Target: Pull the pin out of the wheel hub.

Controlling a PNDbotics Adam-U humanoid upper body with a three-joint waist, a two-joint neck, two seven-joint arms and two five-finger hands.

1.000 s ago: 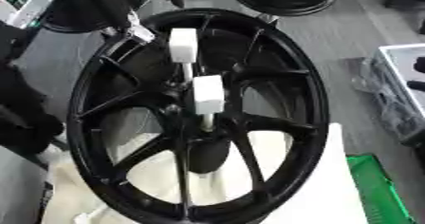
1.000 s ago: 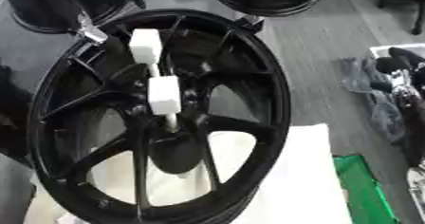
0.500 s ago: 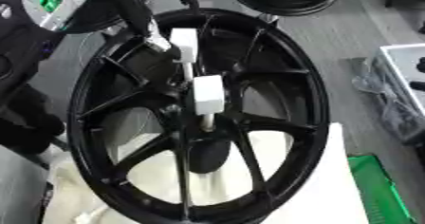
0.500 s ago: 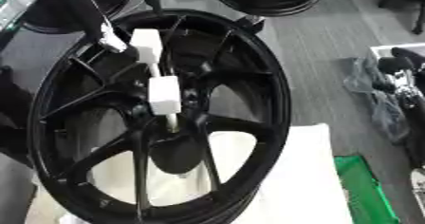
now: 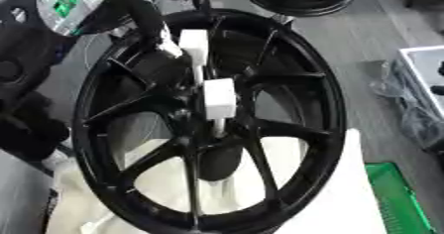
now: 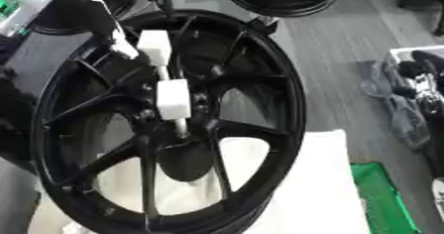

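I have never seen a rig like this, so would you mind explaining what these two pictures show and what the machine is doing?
Both pictures come from the two eyes of one camera in a humanoid robot's head, looking down at the same moment. The large black wheel hub lies over a white sheet. Two white pins, each a block on a thin rod, stand at its centre. The robot's black left hand reaches in from the upper left, its fingers close to the upper block; whether it grips it cannot be made out. The right hand is in view at the right edge of the right eye's picture.
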